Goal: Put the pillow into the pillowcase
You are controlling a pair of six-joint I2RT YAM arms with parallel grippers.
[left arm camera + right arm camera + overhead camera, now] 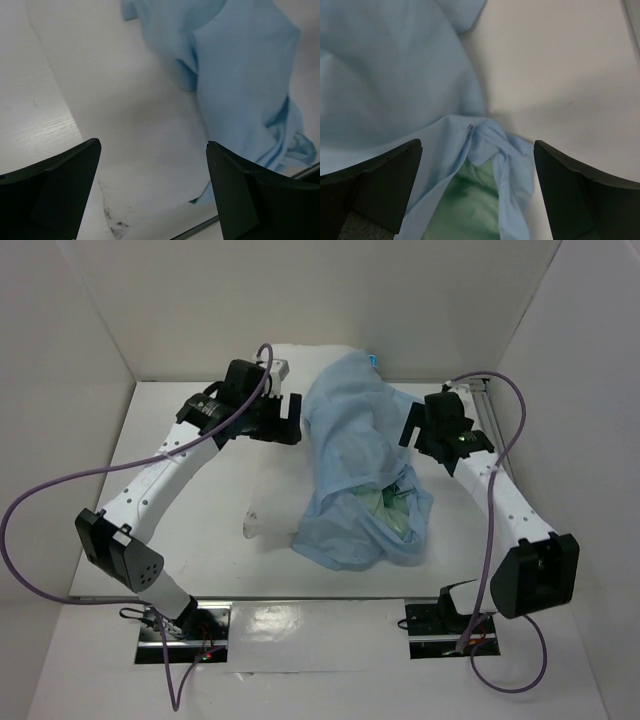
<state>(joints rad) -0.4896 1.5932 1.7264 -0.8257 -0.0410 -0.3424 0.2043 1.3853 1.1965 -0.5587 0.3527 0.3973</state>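
White table under crumpled pillowcase, its sea-green inside barely visible.

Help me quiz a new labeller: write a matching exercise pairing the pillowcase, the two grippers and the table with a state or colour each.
1 pillowcase
2 left gripper
3 right gripper
4 table

a white and flat
b open, above the pillowcase
c crumpled, pale blue with green inside
d open, above bare table

Pairs: 1-c, 2-d, 3-b, 4-a

free: table left of pillowcase | blocked: heap between left pincer, right pincer
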